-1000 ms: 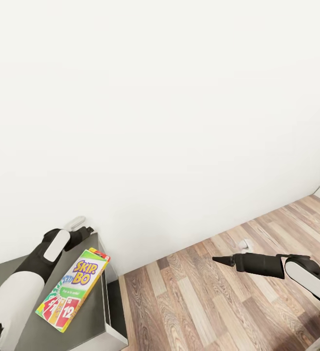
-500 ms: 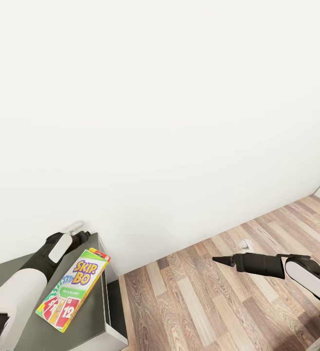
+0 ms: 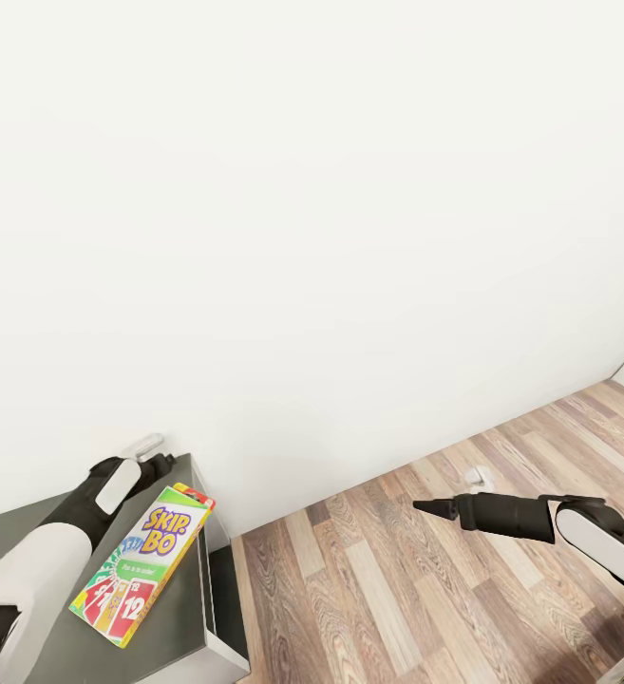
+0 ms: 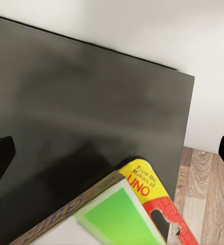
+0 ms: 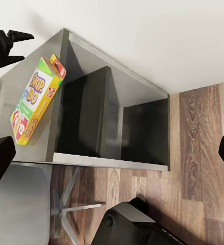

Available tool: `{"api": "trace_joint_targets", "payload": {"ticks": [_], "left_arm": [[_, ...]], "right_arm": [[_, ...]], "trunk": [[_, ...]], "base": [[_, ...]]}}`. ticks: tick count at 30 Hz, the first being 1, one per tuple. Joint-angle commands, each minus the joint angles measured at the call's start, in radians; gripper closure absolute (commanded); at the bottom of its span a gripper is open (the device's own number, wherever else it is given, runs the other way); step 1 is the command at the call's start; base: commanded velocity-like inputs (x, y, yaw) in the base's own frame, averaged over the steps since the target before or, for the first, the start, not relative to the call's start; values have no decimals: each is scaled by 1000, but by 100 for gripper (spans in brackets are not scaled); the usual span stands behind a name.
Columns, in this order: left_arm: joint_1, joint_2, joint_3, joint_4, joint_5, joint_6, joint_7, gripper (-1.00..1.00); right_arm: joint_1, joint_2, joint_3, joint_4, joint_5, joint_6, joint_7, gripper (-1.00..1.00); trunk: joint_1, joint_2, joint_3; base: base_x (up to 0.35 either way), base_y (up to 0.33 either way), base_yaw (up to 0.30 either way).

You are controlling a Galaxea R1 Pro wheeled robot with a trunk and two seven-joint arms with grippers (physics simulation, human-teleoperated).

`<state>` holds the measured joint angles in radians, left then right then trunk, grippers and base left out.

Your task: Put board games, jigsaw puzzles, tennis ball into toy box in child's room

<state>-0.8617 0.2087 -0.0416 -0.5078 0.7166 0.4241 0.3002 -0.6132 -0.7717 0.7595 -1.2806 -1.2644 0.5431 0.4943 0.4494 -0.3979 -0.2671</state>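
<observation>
Skip-Bo box [image 3: 143, 563] lies on dark cabinet top [image 3: 174, 622], unboxed | left gripper [image 3: 160, 464] spread, empty | right gripper [image 3: 425, 507] spread, empty.

light: bright, even | shadows: soft | left wrist view: perhaps slightly blurred

"SKIP-BO", "12", seemingly "From the Makers of UNO" on board game [image 3: 143, 563]

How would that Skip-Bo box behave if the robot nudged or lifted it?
The Skip-Bo box looks like a thin printed card carton, so it is probably light and fairly stiff. Lying flat on the smooth dark cabinet top, it would likely slide, not roll or tip. It lies close to the cabinet's edge, so a push might send it off.
</observation>
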Motion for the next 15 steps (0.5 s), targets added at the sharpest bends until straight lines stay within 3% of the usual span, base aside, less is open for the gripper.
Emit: {"api": "trace_joint_targets", "payload": {"ticks": [1,15], "left_arm": [[-1,1,-4,-1,10,2,8,-100],[-2,-3,-6,15,8,-1,3,-100]], "right_arm": [[-2,-1,3,-1,-7,3,0,-100],[-2,-1,2,-3,-7,4,0,-100]], "trunk": [[1,-2,-2],[1,-2,-2]], "base": [[0,0,0],[0,0,-25]]}}
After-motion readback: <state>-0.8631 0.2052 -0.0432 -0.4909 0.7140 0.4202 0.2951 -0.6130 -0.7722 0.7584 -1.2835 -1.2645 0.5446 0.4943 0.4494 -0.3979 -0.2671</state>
